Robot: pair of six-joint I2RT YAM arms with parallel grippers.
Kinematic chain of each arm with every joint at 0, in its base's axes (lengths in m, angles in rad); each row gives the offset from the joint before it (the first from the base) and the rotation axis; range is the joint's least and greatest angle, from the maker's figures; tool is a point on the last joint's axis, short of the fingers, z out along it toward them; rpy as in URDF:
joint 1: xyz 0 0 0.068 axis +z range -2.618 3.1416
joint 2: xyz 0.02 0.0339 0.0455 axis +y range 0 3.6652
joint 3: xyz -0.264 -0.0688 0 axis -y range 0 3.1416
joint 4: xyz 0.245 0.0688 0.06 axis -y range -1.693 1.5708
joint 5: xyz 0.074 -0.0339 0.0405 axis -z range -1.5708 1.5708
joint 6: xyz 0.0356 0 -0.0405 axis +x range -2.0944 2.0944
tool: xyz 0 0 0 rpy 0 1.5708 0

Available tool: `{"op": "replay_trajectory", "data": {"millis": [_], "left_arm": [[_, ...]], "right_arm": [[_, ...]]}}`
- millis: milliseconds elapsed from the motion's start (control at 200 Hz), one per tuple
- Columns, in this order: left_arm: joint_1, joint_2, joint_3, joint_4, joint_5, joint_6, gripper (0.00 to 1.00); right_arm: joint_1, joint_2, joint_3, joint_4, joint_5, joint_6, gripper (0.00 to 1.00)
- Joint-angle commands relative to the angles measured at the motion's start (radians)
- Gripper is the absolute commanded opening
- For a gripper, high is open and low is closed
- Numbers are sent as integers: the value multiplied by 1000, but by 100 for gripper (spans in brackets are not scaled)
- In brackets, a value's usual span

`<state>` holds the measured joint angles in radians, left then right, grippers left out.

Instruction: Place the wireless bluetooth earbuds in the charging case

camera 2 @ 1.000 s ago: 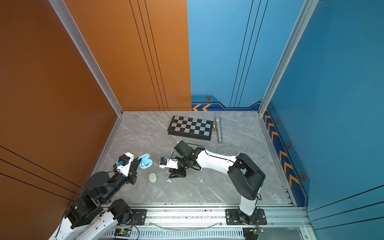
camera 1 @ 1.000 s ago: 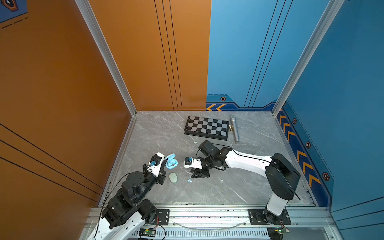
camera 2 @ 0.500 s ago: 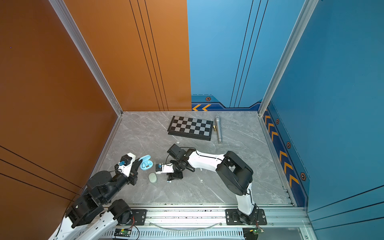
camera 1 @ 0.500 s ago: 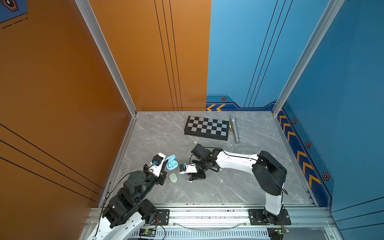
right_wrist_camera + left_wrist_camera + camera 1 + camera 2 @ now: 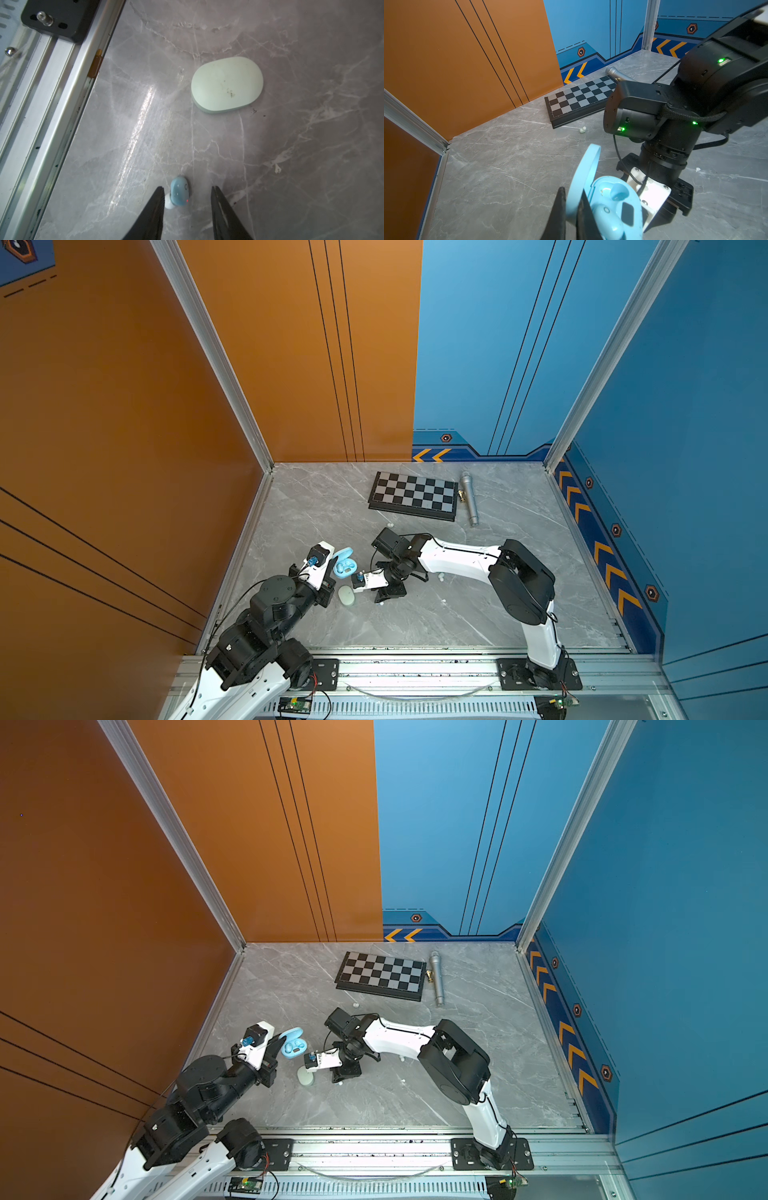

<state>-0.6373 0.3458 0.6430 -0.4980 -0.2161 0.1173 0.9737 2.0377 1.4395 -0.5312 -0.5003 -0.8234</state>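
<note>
left gripper (image 5: pixel 572 190): clenched on the raised lid of the blue case, one dark finger on either side of the lid; it works at the left of the table (image 5: pixel 498 614) in both top views.
blue charging case (image 5: pixel 612 199): open, with its lid standing up in that pinch, just right of the left arm's wrist.
seated bud (image 5: pixel 607 216): a light blue one lies in one socket of the case; the other socket shows empty.
mint case (image 5: pixel 227 85): closed and flat on the marble, just in front of the blue case and apart from it.
right gripper (image 5: pixel 187 188): released, jaws parted, tips down at the table just right of the mint case.
light blue earbud (image 5: pixel 179 193): on the table between those parted jaws, up against one finger and clear of the other.
white earbud (image 5: pixel 390 525): alone near the chessboard's front edge, well apart from both grippers.
pale specks (image 5: pixel 440 576): beside the right arm's white forearm; probably more buds, too small to tell the colour.
chessboard (image 5: pixel 413 496): flat at the back of the table.
microphone (image 5: pixel 469 497): silver, lying just beside the chessboard's right edge.
</note>
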Motion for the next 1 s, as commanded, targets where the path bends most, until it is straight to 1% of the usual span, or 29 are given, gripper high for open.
{"op": "replay_trajectory", "data": {"millis": [0, 120, 145, 220, 536, 716, 996], "left_arm": [[10, 20, 35, 14, 3, 30, 0], [16, 39, 44, 27, 6, 30, 0], [14, 44, 46, 30, 7, 30, 0], [19, 57, 50, 40, 9, 33, 0], [34, 112, 69, 62, 45, 39, 0], [44, 128, 80, 64, 61, 47, 0], [54, 144, 74, 89, 70, 47, 0]], "right_arm": [[4, 20, 30, -67, 8, -45, 41], [5, 30, 59, -93, 15, -61, 41], [5, 60, 64, -98, 16, -63, 41], [6, 71, 74, -105, 22, -73, 41], [13, 103, 97, -105, 76, -53, 40], [17, 113, 110, -103, 103, -38, 32], [11, 83, 86, -98, 124, -25, 19]]}}
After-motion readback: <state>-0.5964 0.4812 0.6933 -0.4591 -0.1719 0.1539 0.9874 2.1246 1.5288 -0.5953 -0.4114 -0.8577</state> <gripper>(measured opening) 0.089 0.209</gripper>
